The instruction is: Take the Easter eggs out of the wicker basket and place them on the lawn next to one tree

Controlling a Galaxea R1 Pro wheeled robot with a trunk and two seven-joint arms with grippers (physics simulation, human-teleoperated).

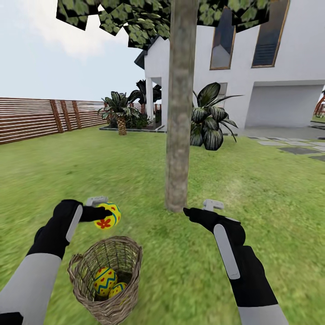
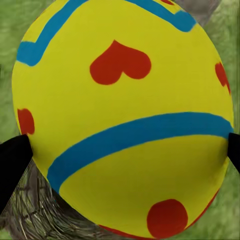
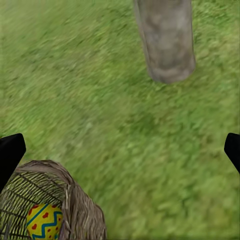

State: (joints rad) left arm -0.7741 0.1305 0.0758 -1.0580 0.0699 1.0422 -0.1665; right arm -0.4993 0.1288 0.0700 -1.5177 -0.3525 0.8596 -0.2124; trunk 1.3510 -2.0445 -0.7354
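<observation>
Eggs: one (image 1: 108, 216) clamped in your left gripper (image 1: 100, 212) above the basket (image 1: 107, 282), two (image 1: 104, 280) inside; right gripper (image 1: 198, 211) spread, empty, near the tree (image 1: 179, 135).

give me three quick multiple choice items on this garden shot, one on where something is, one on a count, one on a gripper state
1. The woven tan wicker basket stands:
A. on the lawn near the trunk
B. on grey paving
C. against the fence

2. Yellow eggs with blue zigzags inside the basket:
A. none
B. two
C. three

3. The left gripper is:
A. open, empty
B. shut on the basket rim
C. shut on a yellow egg

Answers: 1 A, grass surrounds it, with the pale grey-brown tree trunk close behind; 2 B, two show inside; 3 C, fingers flank the egg.
</observation>
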